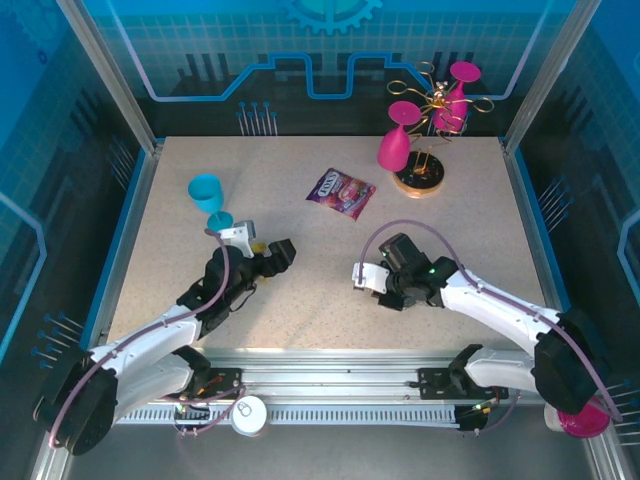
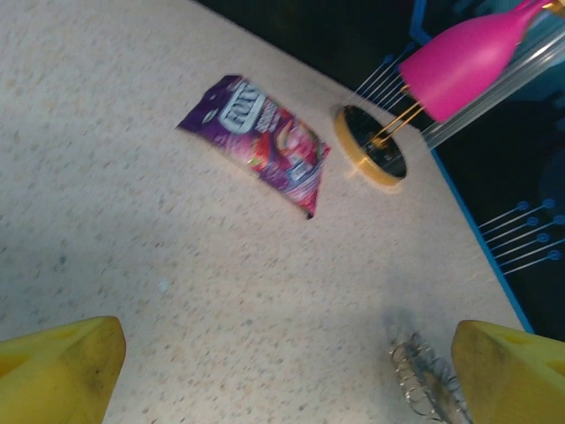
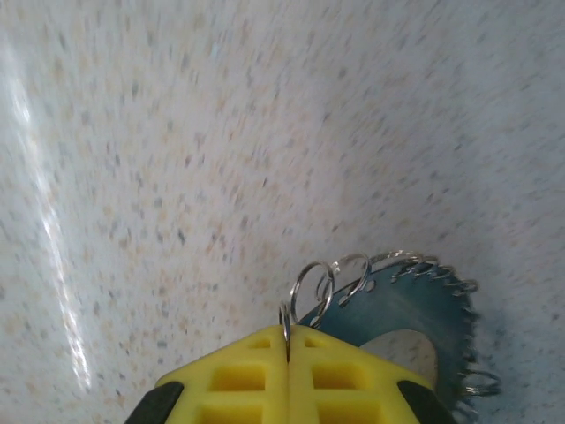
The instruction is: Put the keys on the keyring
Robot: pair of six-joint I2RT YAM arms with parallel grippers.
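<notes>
Keyring (image 3: 415, 309): your right fingers (image 3: 238, 371) pinch one rim loop (image 3: 311, 291), left fingers (image 2: 53, 371) wide and empty, no keys threaded yet.

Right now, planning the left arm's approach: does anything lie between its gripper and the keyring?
Nothing visible does. Bare table separates the left gripper from the right gripper, whose jaws are shut on the keyring; the snack bag lies farther back.

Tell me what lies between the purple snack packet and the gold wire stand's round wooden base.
Bare speckled tabletop separates the purple snack packet from the round wooden base, seen in the left wrist view.
</notes>
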